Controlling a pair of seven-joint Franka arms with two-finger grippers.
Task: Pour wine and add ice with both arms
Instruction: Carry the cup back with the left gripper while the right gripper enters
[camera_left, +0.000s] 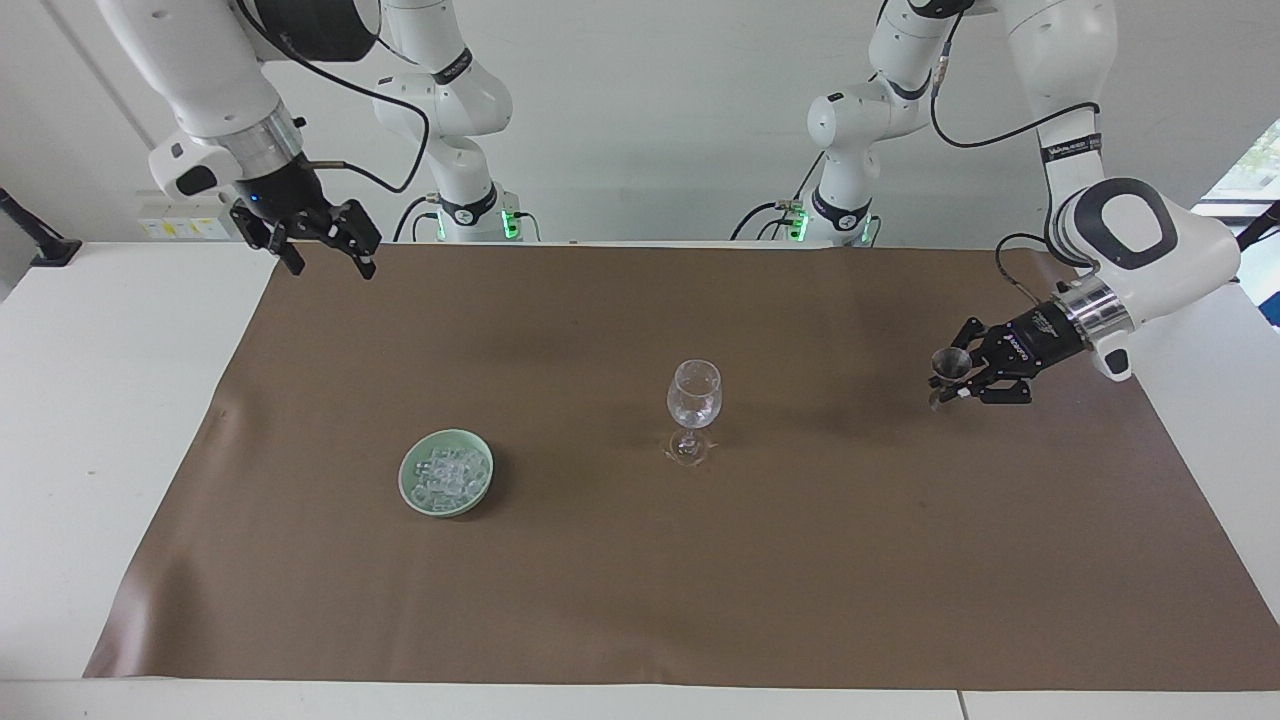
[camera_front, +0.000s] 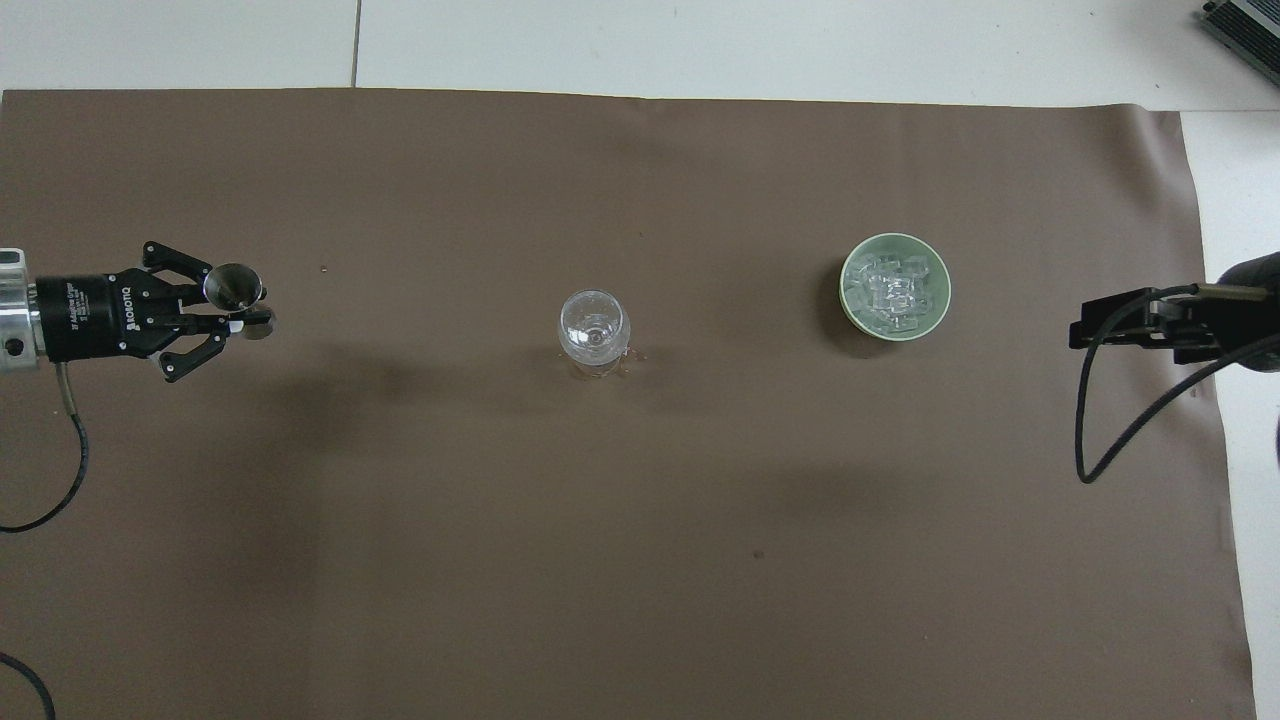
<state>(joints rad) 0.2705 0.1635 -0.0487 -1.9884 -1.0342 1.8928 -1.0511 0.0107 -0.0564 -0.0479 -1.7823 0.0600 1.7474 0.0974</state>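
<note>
A clear stemmed glass (camera_left: 694, 400) (camera_front: 594, 325) stands upright mid-mat; glints show low in its bowl, and I cannot make out the wine for certain. The ice (camera_left: 447, 474) (camera_front: 893, 290) is heaped in a pale green bowl (camera_left: 404, 478) (camera_front: 850, 300) toward the right arm's end. My left gripper (camera_left: 955, 385) (camera_front: 238, 314) is shut on a small metal jigger (camera_left: 946, 368) (camera_front: 233, 286), tilted and low over the mat toward the left arm's end. My right gripper (camera_left: 330, 262) (camera_front: 1080, 325) hangs open and empty over the mat's edge beside the bowl.
A brown mat (camera_left: 640, 600) (camera_front: 640, 560) covers most of the white table (camera_left: 100, 400). The two arm bases (camera_left: 470, 215) stand along the table's robot edge. A black clamp (camera_left: 40, 245) sits at the right arm's corner.
</note>
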